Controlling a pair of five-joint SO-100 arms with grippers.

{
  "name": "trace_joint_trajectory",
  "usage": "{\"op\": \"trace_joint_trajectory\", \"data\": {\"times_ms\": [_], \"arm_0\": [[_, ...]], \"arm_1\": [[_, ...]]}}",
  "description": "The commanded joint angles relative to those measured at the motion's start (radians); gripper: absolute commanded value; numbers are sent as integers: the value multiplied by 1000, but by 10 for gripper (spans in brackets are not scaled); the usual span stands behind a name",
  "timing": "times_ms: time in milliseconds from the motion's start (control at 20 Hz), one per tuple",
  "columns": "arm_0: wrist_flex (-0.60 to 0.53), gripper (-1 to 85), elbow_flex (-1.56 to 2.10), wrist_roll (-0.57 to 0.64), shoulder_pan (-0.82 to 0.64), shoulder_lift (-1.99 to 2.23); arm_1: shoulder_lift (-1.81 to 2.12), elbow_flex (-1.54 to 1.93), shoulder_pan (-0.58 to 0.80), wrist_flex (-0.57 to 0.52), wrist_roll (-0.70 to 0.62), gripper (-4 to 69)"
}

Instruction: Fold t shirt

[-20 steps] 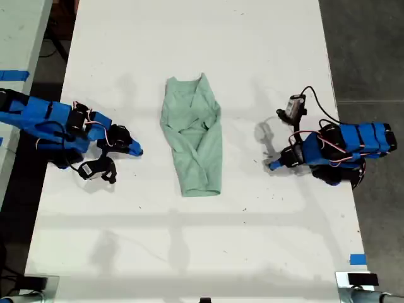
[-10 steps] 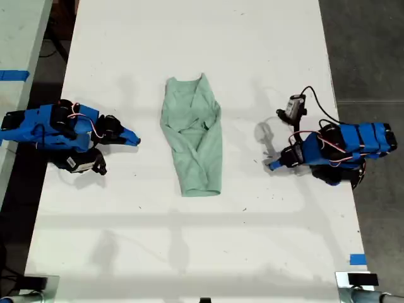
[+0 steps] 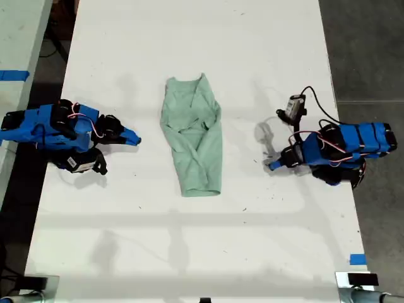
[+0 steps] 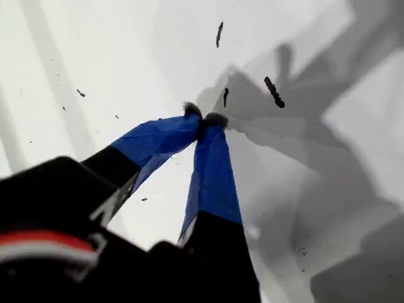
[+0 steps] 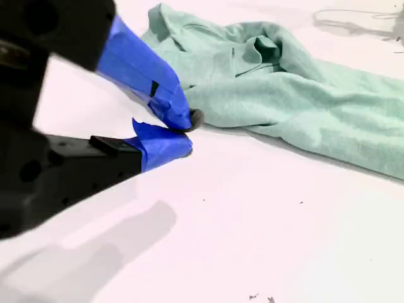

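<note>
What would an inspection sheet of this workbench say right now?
Surface: white table, a few dark specks.
Job's things: t shirt lies wrinkled mid-table, touched by neither gripper.
Clutter: nothing seen.
Grippers: my first gripper shut, empty, on the exterior view's right; my second gripper shut, empty, on its left, apart from the shirt.
Cables: black cable loops beside the first arm.
Surroundings: dark floor; blue tape by the table's edge.

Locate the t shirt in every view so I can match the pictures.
Exterior view: t shirt at table centre, between the two arms.
First wrist view: not in it; only bare table.
Second wrist view: t shirt just beyond my second gripper.
Shared landmark: white table.
</note>
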Motion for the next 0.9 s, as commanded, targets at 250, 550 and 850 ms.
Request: {"op": "trace_joint_trajectory", "data": {"times_ms": [250,550,850], "arm_0": [[2,10,44,2,-8,6],[2,7,44,2,-8,6],[-11,184,44,11,-9,72]], "arm_1": [[-6,49,-11,-15,-11,18],[-6,49,-11,-15,-9,18],[-6,49,-11,-15,-11,18]]}}
